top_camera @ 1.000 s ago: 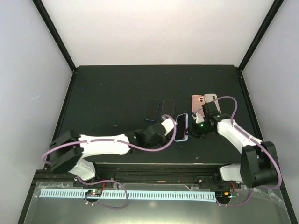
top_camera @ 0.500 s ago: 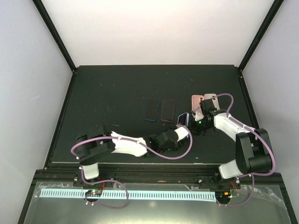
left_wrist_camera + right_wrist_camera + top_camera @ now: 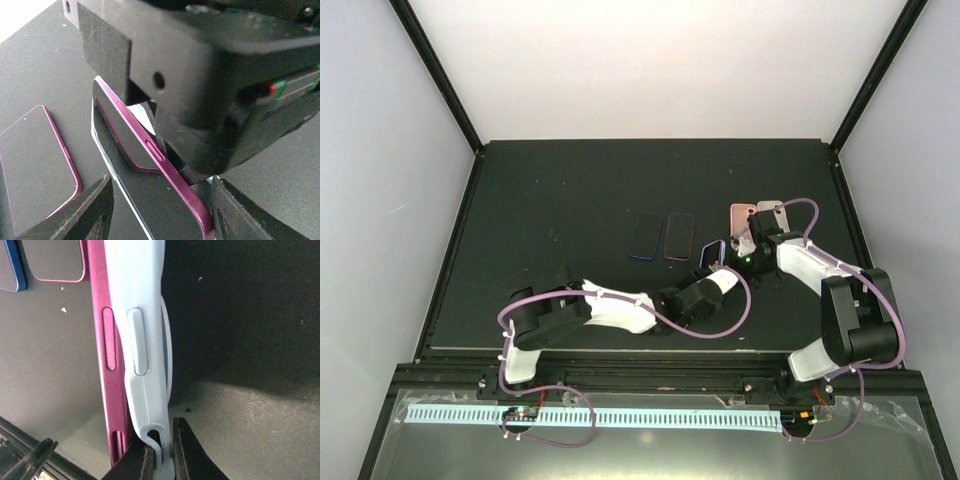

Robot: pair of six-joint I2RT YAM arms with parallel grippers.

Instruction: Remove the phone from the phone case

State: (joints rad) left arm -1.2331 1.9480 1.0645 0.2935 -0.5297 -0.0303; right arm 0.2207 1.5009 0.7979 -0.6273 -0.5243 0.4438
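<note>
right gripper (image 3: 161, 452) clamped the case (image 3: 142, 315) edge | left gripper (image 3: 161, 202) straddled the phone (image 3: 142, 135), jaws apart | two spare phones (image 3: 646, 236) lay near on the tabletop (image 3: 570, 190)

Nothing legible turned up in any view. The phone (image 3: 156, 156) showed only a plain magenta edge, the phone case (image 3: 141, 315) a bare pale-blue side, and the dark surface (image 3: 570, 190) carried no label. The white strip (image 3: 620, 417) at the near edge bore a row of fine marks, too small to read.
</note>
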